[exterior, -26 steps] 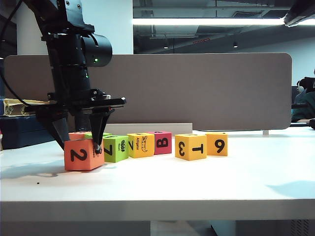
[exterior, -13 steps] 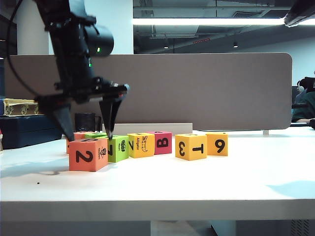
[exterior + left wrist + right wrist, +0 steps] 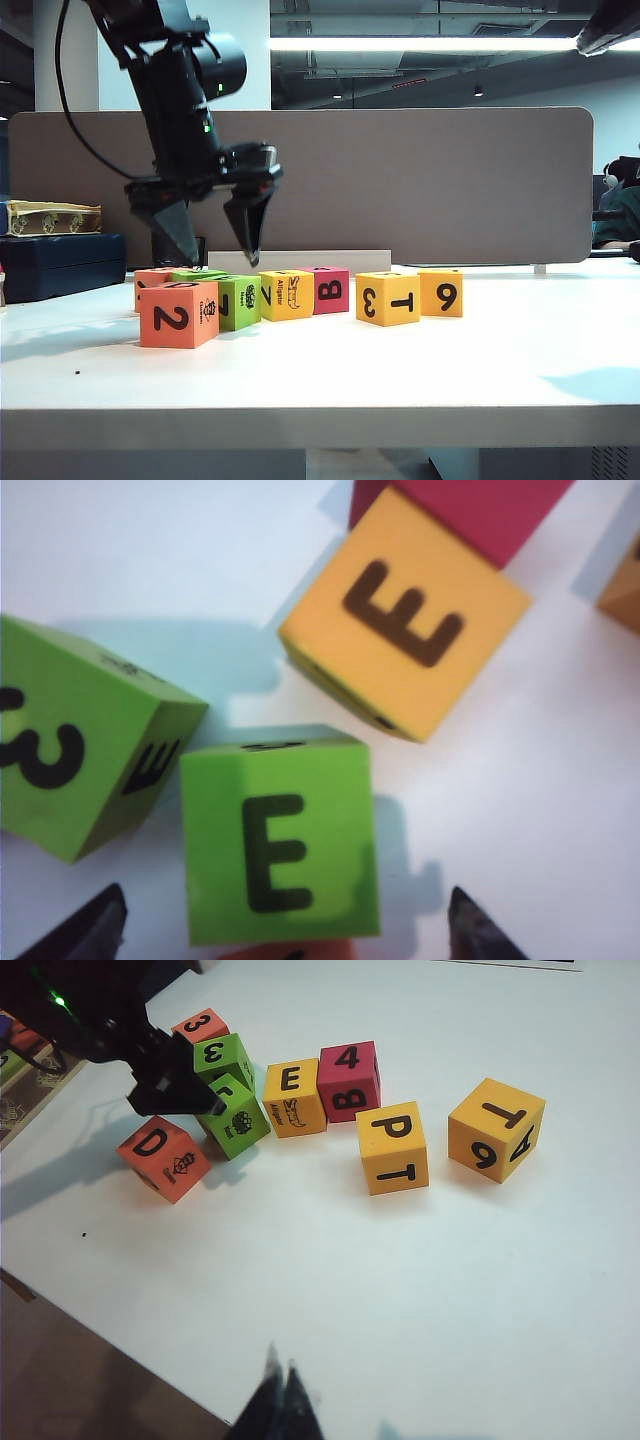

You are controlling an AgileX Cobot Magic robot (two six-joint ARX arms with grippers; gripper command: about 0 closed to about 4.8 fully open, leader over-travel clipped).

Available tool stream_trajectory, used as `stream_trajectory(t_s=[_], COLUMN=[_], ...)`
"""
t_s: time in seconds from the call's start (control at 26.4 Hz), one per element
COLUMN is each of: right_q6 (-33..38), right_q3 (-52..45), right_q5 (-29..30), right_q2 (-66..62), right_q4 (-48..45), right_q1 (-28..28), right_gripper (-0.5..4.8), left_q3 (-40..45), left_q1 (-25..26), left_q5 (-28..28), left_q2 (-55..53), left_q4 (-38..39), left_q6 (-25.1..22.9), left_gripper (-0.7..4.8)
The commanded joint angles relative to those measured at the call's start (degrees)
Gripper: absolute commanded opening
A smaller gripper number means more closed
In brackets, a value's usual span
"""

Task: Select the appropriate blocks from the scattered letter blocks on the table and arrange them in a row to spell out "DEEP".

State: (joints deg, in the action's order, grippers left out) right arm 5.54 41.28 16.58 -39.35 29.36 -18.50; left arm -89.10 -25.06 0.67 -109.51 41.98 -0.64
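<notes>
Indoors, white table, grey partition behind.

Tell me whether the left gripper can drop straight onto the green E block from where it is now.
Probably yes: the left gripper hangs open above the green E block, whose top is uncovered. The salmon D block sits close by, so finger room looks tight.

Left end effector let go of salmon cube, opened, lifted away.
</notes>
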Motion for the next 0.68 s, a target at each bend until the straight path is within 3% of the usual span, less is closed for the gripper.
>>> stream_trajectory(t_s=[0.04,0.27,0.34,0.38,0.46,0.57,0.68], right_q6=[-0.02,-0.04,-0.02,-0.04,-0.04,-0.04,-0.04], right_q3=[0.37,0.37,0.37,0.37,0.37,0.37,0.37], right_q5=[0.09,0.07,0.0,-0.04,-0.09,-0.11,-0.11], right_q2=[0.0,0.0,0.0,0.0,0.0,0.0,0.0], right_q4=[-0.85,-0.85,-0.85,-0.87,-0.87,-0.87,-0.87], right_q1=[-0.04,-0.04,-0.04,-0.04,-0.04,-0.02,-0.02], right_gripper=[-0.06,-0.06,-0.05,-0.06,-0.06,-0.05,-0.06], left_q3=[-0.02,-0.02,0.0,-0.02,-0.02,-0.09,-2.62], left_q1=[-0.02,-0.02,0.0,0.0,-0.02,-0.02,-0.11], left_q5=[0.2,0.5,0.5,0.7,0.81,1.11,8.13], left_q2=[-1.07,-4.24,-4.9,-5.18,-5.44,-5.53,-4.94], left_q4=[-1.38,-3.76,-4.37,-4.59,-4.81,-4.83,-2.71], left_q6=[-0.46,-0.44,-0.44,-0.44,-0.37,1.01,5.7], left_gripper=[4.08,4.02,3.8,3.28,2.82,2.67,2.67])
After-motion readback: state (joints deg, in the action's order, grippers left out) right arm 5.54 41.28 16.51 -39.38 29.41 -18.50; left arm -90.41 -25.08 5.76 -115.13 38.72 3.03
